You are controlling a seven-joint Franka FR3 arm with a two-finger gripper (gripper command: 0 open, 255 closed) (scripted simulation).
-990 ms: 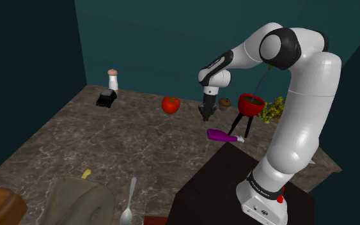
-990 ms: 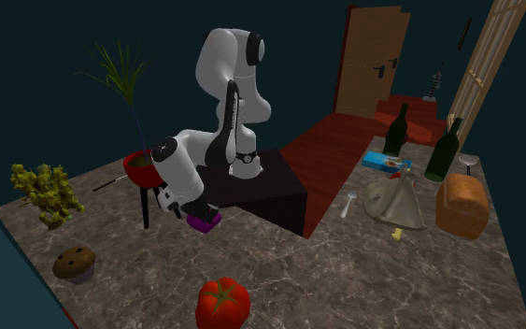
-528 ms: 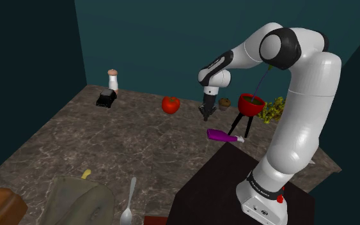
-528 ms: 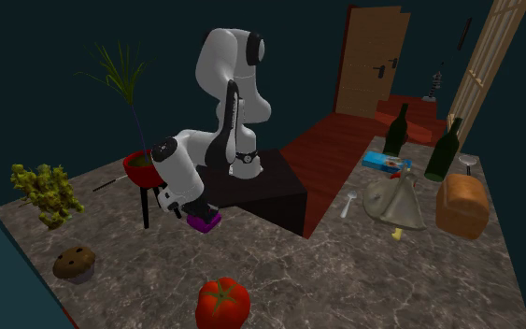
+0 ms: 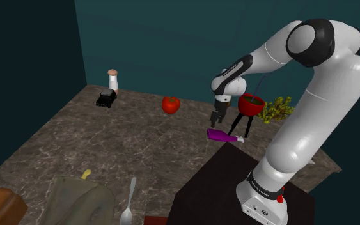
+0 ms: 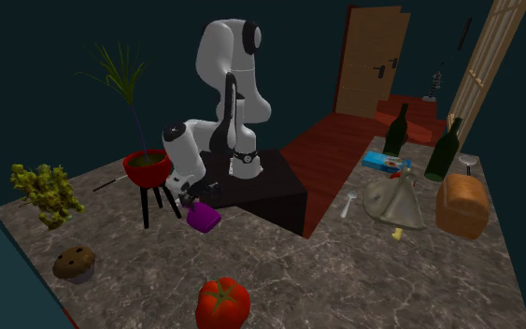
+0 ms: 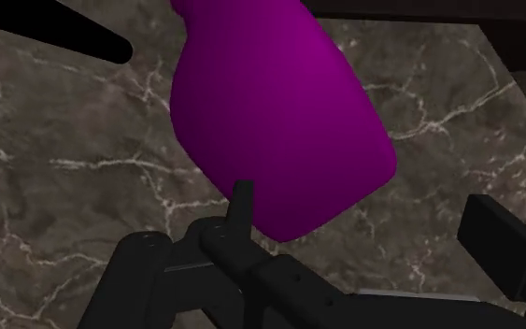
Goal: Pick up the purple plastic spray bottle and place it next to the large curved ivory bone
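The purple spray bottle (image 5: 221, 135) lies on its side on the dark marble surface, its white cap (image 5: 238, 139) pointing toward the stand. My gripper (image 5: 216, 119) hangs just above the bottle's purple end, fingers pointing down and open with nothing between them. In the wrist view the bottle (image 7: 279, 121) looms close beyond the gripper (image 7: 368, 229), and the right finger (image 7: 502, 248) stands clear of it. In the second exterior view the gripper (image 6: 192, 197) hovers right over the bottle (image 6: 204, 218). A small yellowish curved piece (image 5: 86, 173) pokes out beside an olive bag (image 5: 76, 201); I cannot tell what it is.
A red pot on black legs (image 5: 250, 105) stands close behind the bottle, with a yellow-green plant (image 5: 275, 109) past it. A tomato (image 5: 171, 104), a shaker (image 5: 112, 80) and a black object (image 5: 105, 98) sit farther off. A spoon (image 5: 128, 201) lies near the black stand (image 5: 236, 185).
The arm swung toward the shoulder view's right and now hangs over the bottle. The fingers, open in the earlier frames, still stand apart.
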